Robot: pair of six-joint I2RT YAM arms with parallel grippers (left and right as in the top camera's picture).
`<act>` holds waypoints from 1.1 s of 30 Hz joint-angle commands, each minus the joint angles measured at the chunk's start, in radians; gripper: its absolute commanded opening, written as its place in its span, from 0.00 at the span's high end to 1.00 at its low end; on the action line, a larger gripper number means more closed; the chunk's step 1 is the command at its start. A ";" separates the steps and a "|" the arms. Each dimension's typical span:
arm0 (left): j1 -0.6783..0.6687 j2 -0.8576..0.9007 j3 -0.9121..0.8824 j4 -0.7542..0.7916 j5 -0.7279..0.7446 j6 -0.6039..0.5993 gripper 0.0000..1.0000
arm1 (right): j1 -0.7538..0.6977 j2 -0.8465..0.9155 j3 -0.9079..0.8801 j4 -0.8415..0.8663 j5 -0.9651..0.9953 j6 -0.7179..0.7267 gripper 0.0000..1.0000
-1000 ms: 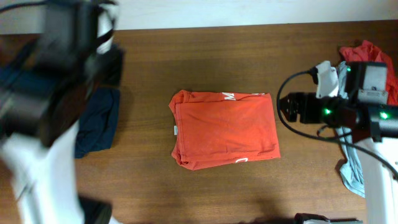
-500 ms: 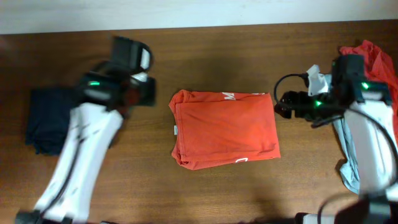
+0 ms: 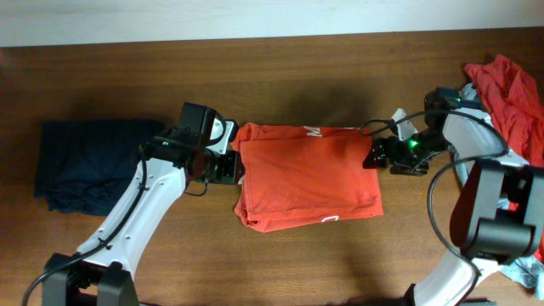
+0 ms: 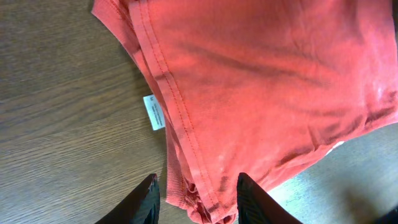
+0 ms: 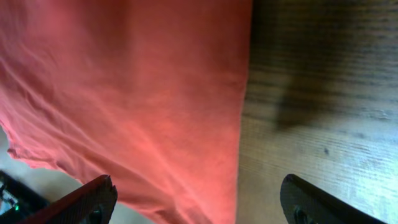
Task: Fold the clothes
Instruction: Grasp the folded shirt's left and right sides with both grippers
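An orange-red T-shirt [image 3: 306,174] with white print lies folded into a rectangle at the table's middle. My left gripper [image 3: 238,167] sits at its left edge. In the left wrist view that gripper [image 4: 199,202] is open, its dark fingertips [image 4: 148,200] either side of the bunched hem of the shirt [image 4: 261,87], not pinching it. My right gripper [image 3: 372,159] hovers at the shirt's right edge. The right wrist view shows this gripper [image 5: 199,202] wide open, straddling the straight edge of the shirt [image 5: 137,93], with bare wood under one finger.
A navy garment [image 3: 85,166] lies spread at the left. At the far right a red garment [image 3: 510,93] is heaped, with grey-blue cloth [image 3: 520,274] below it. A white care label [image 4: 153,112] sticks out from the shirt's left edge. The table [image 3: 297,76] is dark wood.
The left arm swung in from the far left to the shirt's left edge. The right gripper moved left to the shirt's right edge. The shirt has not moved.
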 commanded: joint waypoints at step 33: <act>0.002 -0.031 -0.006 0.020 0.035 0.051 0.59 | -0.051 0.216 -0.098 0.083 -0.090 0.078 0.30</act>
